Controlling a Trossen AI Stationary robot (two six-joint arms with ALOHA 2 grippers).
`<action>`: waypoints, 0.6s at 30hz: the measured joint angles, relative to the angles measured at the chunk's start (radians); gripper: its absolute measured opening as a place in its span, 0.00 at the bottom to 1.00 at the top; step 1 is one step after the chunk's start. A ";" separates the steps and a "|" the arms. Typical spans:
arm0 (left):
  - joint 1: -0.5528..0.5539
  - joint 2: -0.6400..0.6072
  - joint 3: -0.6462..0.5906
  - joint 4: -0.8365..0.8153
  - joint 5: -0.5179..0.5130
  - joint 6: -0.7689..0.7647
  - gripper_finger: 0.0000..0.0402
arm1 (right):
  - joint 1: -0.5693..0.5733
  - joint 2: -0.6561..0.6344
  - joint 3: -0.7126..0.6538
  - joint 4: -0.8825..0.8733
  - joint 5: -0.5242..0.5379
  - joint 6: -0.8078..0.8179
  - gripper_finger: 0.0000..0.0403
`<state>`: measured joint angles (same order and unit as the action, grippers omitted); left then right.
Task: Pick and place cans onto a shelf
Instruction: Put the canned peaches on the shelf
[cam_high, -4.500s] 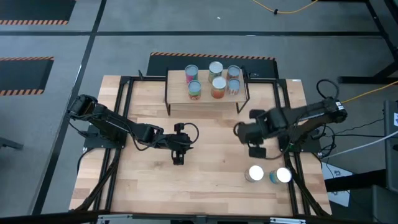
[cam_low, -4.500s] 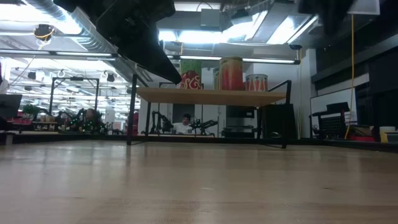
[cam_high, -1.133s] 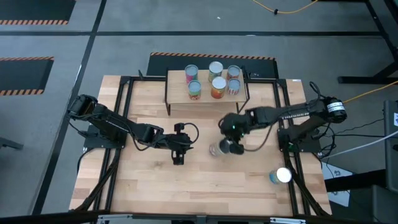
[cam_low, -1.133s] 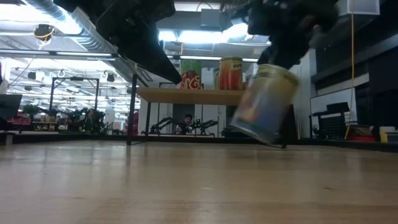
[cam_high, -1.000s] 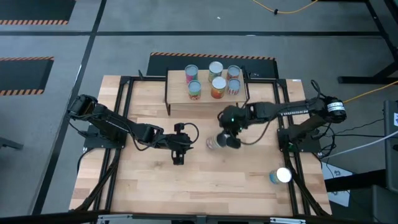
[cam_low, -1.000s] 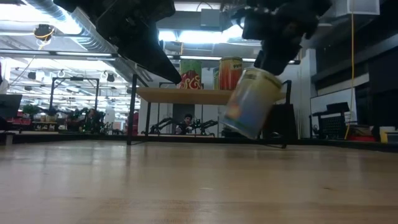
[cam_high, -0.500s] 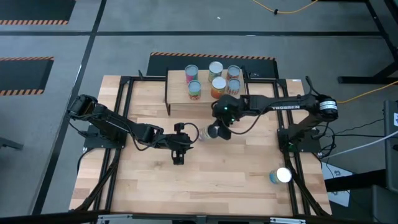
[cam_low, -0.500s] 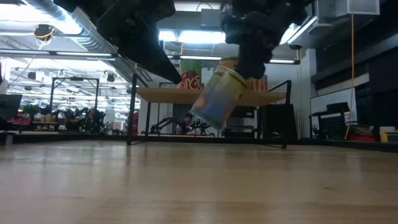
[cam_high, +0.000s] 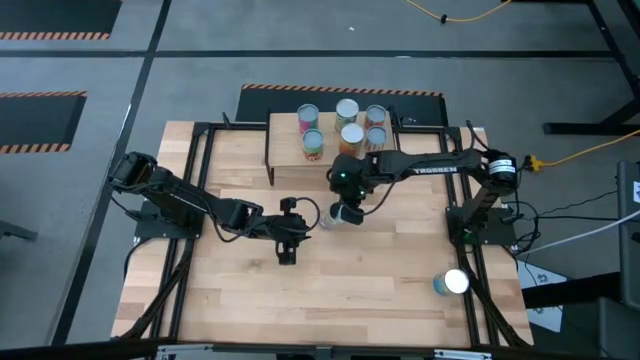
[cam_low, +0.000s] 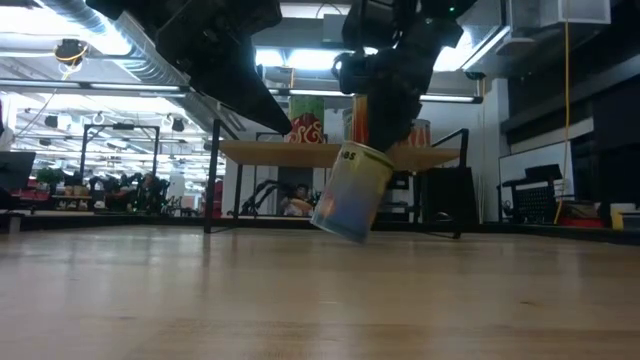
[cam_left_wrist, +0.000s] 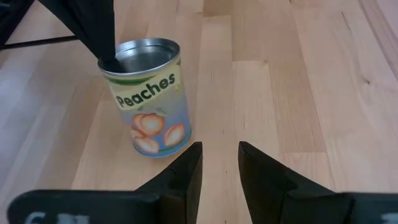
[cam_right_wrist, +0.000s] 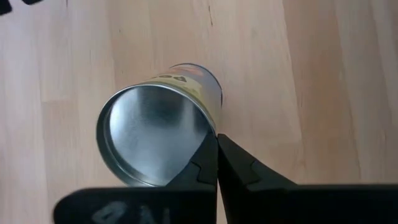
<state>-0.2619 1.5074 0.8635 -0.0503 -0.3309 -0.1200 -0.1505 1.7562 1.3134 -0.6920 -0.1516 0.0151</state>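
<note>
Cans are the job here, and they must go up on the shelf (cam_high: 330, 155).

Start at nine o'clock on the table (cam_high: 240, 300). The left arm reaches from there toward the middle. The left gripper (cam_high: 286, 250) sits low over the wood, near the middle of the table. Its two fingers have a small gap between them and nothing in it. It only waits.

Just to the right of it hangs the peaches can (cam_high: 343, 213). The right gripper (cam_high: 345, 205) has pinched the can by its rim, one finger inside and one outside. The can is tilted and, I think, its bottom is just off the wood. It is in front of the shelf, toward six o'clock from it.

Six cans (cam_high: 341, 130) stand on the shelf, at twelve o'clock on the table. They fill the middle and right of the board. The left end looks bare.

Far at five o'clock one more can (cam_high: 450, 283) waits near the table edge.

To do this step well, I think the right arm should lift the can higher than the board first. Then it should carry it toward twelve o'clock, over the bare left part. A rim pinch is a weak hold, so go slowly. Make the can stand straight before letting go, or it may tip and bump the others.
</note>
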 joint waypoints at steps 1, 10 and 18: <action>0.000 0.000 0.000 0.000 0.000 0.000 0.24 | 0.000 0.002 0.000 0.000 0.000 0.000 0.01; 0.000 0.000 0.000 0.000 0.000 0.000 0.24 | 0.000 0.002 -0.001 0.002 0.000 -0.001 0.08; 0.000 0.000 0.000 0.000 0.000 0.000 0.24 | 0.000 0.002 -0.002 0.008 0.000 0.000 0.10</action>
<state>-0.2619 1.5074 0.8635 -0.0505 -0.3310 -0.1200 -0.1505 1.7580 1.3109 -0.6836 -0.1516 0.0147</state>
